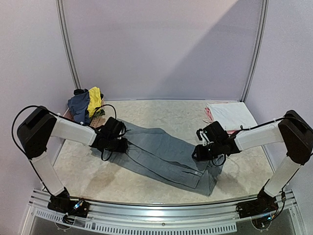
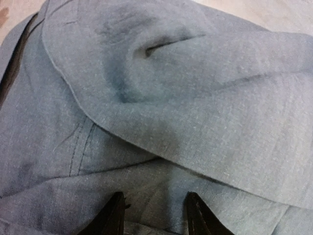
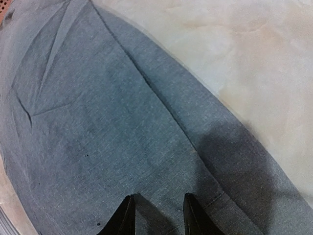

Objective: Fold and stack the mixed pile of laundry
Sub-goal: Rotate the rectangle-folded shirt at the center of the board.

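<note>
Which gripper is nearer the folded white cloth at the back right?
Right. The right gripper sits just left of the folded white cloth; the left gripper is far to its left.

Both wrist views cut off all but the tips of the left claw and right claw, so I can't tell whether either pinches the grey shirt. At the surface's far left corner, the navy top hides most of the basket.

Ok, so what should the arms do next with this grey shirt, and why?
Probably close both pairs on the cloth: the left fingers and right fingers sit over opposite ends of the grey shirt, spread apart, and the shirt lies stretched out.
</note>
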You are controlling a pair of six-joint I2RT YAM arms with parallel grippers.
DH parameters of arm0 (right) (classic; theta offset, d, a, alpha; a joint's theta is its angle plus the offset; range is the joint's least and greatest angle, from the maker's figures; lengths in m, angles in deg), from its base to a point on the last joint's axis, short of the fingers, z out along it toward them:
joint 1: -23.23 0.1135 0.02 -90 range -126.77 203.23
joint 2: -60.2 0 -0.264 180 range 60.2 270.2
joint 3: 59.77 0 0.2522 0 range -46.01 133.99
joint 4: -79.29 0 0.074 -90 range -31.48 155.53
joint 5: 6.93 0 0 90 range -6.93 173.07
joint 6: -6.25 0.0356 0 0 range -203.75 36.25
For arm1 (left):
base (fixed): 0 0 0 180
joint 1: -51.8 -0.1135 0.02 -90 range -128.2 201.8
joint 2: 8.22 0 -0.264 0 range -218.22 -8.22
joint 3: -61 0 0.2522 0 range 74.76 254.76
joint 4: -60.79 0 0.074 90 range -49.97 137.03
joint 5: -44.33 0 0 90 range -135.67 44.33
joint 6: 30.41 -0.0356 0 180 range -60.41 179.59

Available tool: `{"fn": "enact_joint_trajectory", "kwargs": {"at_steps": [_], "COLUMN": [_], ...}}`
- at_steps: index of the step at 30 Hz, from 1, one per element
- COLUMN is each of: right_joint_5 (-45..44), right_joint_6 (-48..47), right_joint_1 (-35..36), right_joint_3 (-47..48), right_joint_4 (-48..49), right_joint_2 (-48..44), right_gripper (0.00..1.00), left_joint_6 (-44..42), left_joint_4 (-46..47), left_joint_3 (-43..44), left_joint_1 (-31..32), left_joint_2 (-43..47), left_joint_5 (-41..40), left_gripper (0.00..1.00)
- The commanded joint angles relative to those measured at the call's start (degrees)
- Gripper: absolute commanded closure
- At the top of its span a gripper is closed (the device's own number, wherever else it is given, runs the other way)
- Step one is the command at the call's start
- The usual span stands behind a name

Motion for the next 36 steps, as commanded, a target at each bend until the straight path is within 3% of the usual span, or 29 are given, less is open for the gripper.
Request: {"fn": "enact_joint_trajectory", "kwargs": {"at_steps": [1, 10, 17, 21, 27, 31, 36], "right_joint_5": [-0.18, -0.70, 3.62, -2.67, -9.70, -12.22, -8.25], "right_joint_6": [5.12, 12.08, 6.60, 4.34, 0.12, -2.48, -4.81], "right_joint_1": [5.99, 20.38, 26.66, 26.59, 24.21, 20.35, 10.93], "right_joint_3": [-4.19, -2.92, 4.93, 9.73, 16.52, 19.67, 21.71], "right_joint_4": [-8.23, -8.06, -10.86, -18.59, -27.51, -28.12, -24.27], "right_joint_2": [2.02, 2.91, 3.94, 3.14, -2.00, -5.35, -4.81], "right_gripper": [0.65, 0.65, 0.64, 0.60, 0.46, 0.29, 0.21], "left_joint_6": [-3.07, -5.89, -7.81, -8.32, -9.46, -9.22, -7.68], "left_joint_4": [-7.30, -13.46, -16.31, -17.16, -17.72, -19.09, -20.00], "left_joint_3": [5.53, 19.83, 31.02, 33.32, 30.32, 27.77, 20.88], "left_joint_1": [-2.10, -4.08, -4.28, -4.29, -4.26, -4.16, -2.99], "left_joint_2": [-5.94, -14.00, -20.50, -20.74, -12.25, -5.63, 2.46], "left_joint_5": [1.83, 2.95, 6.36, 6.84, 4.96, 3.91, 3.00], "left_gripper": [0.55, 0.55, 0.56, 0.57, 0.57, 0.55, 0.48]}}
